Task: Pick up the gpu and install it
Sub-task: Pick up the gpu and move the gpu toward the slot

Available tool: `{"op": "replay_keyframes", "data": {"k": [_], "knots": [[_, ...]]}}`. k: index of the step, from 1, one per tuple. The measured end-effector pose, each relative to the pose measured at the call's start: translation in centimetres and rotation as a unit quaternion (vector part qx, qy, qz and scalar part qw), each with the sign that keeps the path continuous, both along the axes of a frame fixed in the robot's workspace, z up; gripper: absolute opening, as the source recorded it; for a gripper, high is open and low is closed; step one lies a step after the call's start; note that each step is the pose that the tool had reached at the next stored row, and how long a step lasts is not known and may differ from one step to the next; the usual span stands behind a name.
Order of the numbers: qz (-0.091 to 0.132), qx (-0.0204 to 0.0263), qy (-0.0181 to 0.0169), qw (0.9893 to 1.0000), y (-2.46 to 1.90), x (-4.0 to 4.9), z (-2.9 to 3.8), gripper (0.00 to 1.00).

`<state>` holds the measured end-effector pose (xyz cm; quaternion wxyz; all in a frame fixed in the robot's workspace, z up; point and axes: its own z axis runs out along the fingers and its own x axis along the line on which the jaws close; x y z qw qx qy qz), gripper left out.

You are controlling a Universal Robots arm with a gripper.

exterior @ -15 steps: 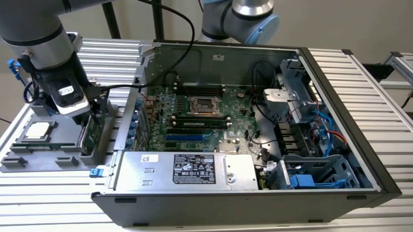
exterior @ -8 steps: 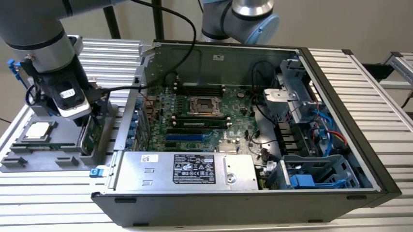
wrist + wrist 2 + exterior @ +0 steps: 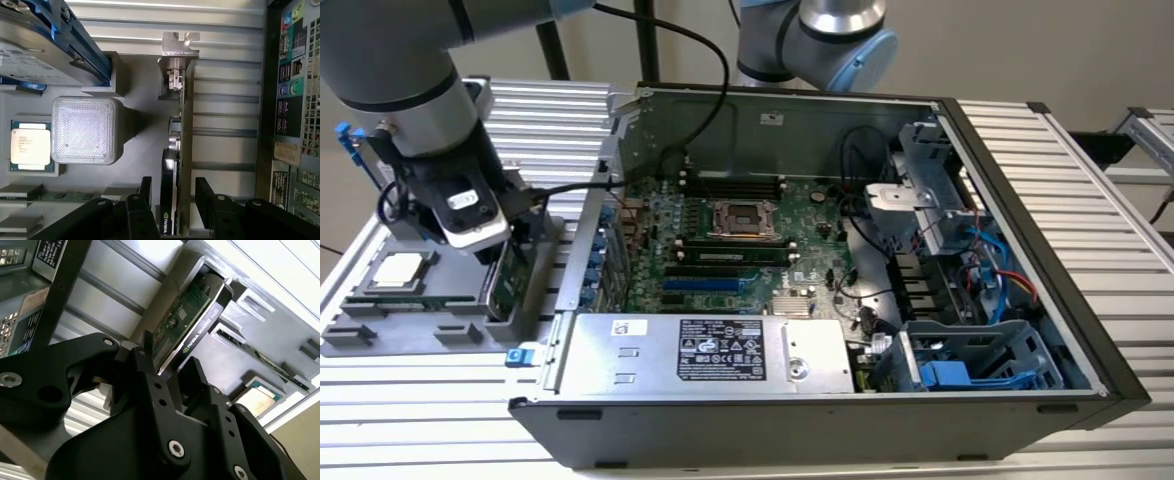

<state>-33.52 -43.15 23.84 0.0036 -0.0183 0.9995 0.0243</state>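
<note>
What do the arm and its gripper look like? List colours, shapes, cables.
The arm is thick silver-grey tubing with light blue joint caps. A black cable trails to its wrist. The gripper is matt black: flat linked plates pinned with silver screws, ending in two narrow jaws.

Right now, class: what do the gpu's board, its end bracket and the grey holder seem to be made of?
The gpu: green circuit-board laminate, matte, studded with soldered parts. The bracket: bare metal, probably steel; bright silvery sheen, folded tab. The holder: likely plastic; uniform matte grey, moulded-looking pockets.
</note>
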Motion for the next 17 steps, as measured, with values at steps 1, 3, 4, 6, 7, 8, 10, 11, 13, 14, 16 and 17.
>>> {"op": "replay_keyframes", "data": {"k": [1, 3, 4, 6, 7, 8, 10, 11, 13, 14, 16, 17], "knots": [[0.000, 0.0000, 0.0002, 1.0000, 0.00, 0.00, -0.08, 1.00], [0.000, 0.0000, 0.0005, 1.0000, 0.00, -0.01, -0.24, 1.00], [0.000, 0.0000, 0.0007, 1.0000, 0.00, -0.01, -0.32, 1.00], [0.000, 0.0000, 0.0010, 1.0000, 0.00, -0.01, -0.48, 1.00], [0.000, 0.0000, 0.0012, 1.0000, 0.00, -0.02, -0.56, 1.00], [0.000, 0.0000, 0.0014, 1.0000, -0.01, -0.01, -0.64, 1.00], [0.000, -0.0001, 0.0018, 1.0000, 0.00, -0.01, -0.80, 1.00], [0.000, -0.0001, 0.0019, 1.0000, 0.00, -0.01, -0.88, 1.00], [0.000, -0.0001, 0.0022, 1.0000, 0.00, -0.02, -1.02, 1.00], [0.000, -0.0001, 0.0024, 1.0000, 0.00, -0.02, -1.06, 1.00], [0.000, -0.0001, 0.0025, 1.0000, 0.00, -0.02, -1.16, 1.00], [0.000, -0.0001, 0.0025, 1.0000, 0.00, -0.02, -1.22, 1.00]]}}
